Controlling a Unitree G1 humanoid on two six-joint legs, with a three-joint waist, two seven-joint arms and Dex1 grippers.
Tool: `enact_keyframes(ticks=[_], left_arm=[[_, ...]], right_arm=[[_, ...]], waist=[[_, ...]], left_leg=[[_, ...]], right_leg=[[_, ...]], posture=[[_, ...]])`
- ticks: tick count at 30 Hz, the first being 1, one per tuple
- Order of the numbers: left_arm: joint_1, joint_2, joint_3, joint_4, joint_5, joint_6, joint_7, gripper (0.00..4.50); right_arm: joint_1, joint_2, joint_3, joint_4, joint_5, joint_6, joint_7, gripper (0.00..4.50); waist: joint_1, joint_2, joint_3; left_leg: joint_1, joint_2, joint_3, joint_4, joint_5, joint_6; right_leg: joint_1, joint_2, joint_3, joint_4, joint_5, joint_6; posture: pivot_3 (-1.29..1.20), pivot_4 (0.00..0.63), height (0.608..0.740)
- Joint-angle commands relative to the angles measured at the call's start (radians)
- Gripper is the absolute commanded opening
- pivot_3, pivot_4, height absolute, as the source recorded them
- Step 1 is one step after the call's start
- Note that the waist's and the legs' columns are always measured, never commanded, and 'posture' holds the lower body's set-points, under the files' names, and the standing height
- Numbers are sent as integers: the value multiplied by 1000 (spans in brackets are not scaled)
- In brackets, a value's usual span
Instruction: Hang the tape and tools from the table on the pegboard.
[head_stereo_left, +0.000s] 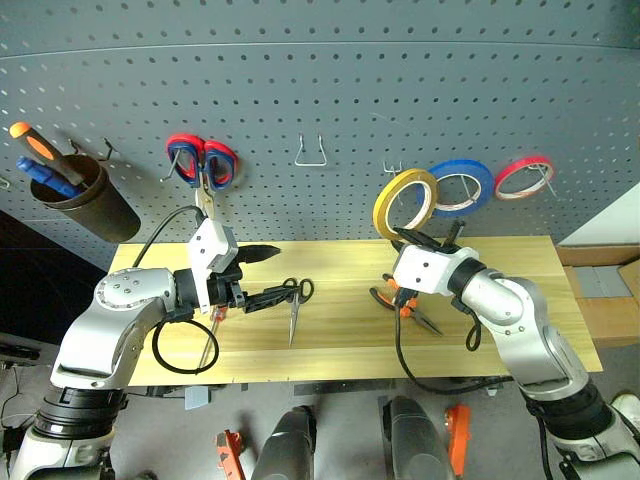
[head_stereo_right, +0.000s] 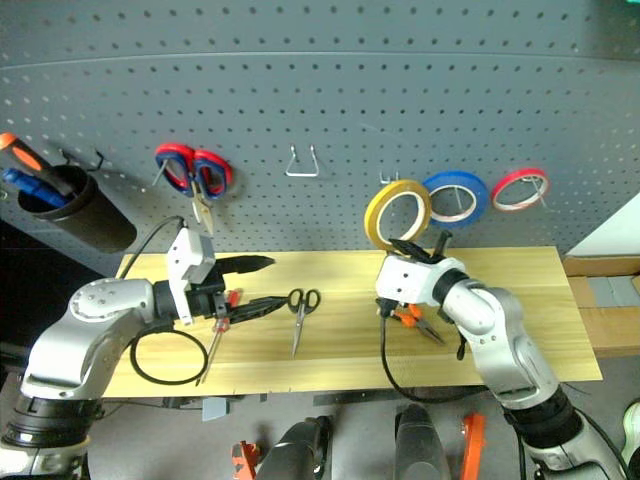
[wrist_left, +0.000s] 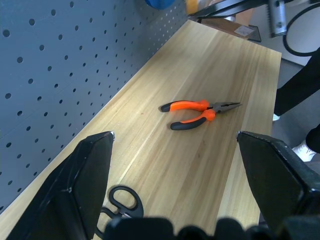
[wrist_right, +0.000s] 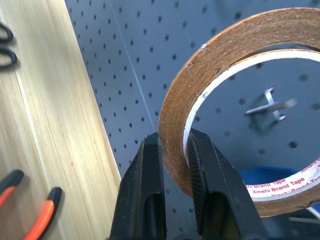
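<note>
1. The yellow tape (head_stereo_left: 404, 203) is held upright in front of the pegboard (head_stereo_left: 330, 90), raised above the counter (head_stereo_left: 350, 310); its ring is clamped at the lower rim between the 2 fingers of the right claw (wrist_right: 175, 165), 1 finger inside the ring and 1 outside.
2. A bare metal hook (wrist_right: 270, 107) is seen through the ring's opening in the right wrist view, with the blue tape roll (head_stereo_left: 460, 187) hanging just beside it and, in the eye views, the red tape roll (head_stereo_left: 524, 176) further right.
3. The pliers (wrist_left: 200, 112), with orange-and-black handles, lie flat on the counter below the right claw.
4. The black-handled scissors (head_stereo_left: 296, 303) lie flat near the counter's middle, blades pointing toward the front edge.
5. The red-handled screwdriver (head_stereo_right: 218, 335) lies on the counter's left part, partly hidden beneath the left arm.
6. The left claw (head_stereo_left: 268, 273) is held above the counter with its fingers spread wide and nothing between them, pointing toward the scissors.
7. Red-and-blue-handled scissors (head_stereo_left: 203, 163) hang on the pegboard above the left claw; a dark cup (head_stereo_left: 85, 205) holding orange-and-blue-handled screwdrivers (head_stereo_left: 42, 160) hangs at far left.
8. A bare wire hook (head_stereo_left: 312, 153) is mounted at the pegboard's centre.
</note>
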Motion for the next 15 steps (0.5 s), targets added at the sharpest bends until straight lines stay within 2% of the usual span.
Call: enact_keyframes(ticks=[1,9,15], left_arm=[[-3,1,4,-11,3,-18,0,4211],[2,-6,12,-13,14,-30,14,4211],[23,2,27,15,35,-61,24,4211]], right_arm=[[-26,0,10,20,-14,-30,-4,100],[-50,23,-3,89,-7,-45,-36,98],[39,47,-29,12,37,6,-23,2084]], waist=[[0,0,0],[1,0,0],[1,0,0]], left_leg=[[0,0,0,0,0,0],[0,0,0,0,0,0],[0,0,0,0,0,0]], right_leg=[[0,0,0,0,0,0],[0,0,0,0,0,0],[0,0,0,0,0,0]], posture=[[-95,252,740],[-88,256,740],[-85,261,740]])
